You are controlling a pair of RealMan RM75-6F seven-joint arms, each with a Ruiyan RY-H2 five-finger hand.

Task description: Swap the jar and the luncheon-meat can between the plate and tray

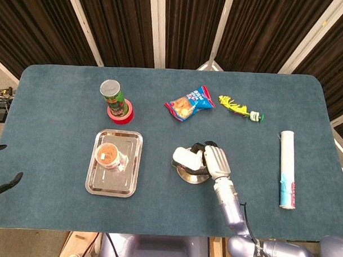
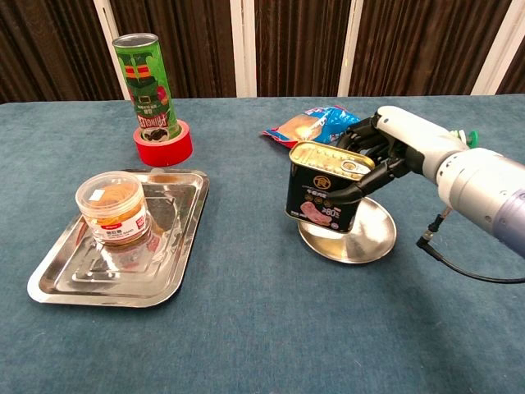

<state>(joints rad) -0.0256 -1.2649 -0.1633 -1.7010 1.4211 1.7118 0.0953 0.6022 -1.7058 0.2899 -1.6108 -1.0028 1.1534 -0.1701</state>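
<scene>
gripped from its right side by the right hand [image 2: 385,156], fingers wrapped round the luncheon-meat can [image 2: 325,187], tilted and hanging just over the left part of the plate [image 2: 369,240]. jar [image 2: 112,209] standing in the tray [image 2: 98,279], well to the left. left hand open, off at the far left.

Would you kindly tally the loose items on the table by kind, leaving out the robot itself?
Cans and jars: 3 (luncheon-meat can, jar, chip canister)
Dishes: 2 (plate, tray)
Snack bags: 1 (bag)
Tape rolls: 1 (red roll)
Tubes: 1 (white tube)
Yellow-green toy: 1
Total: 9
</scene>
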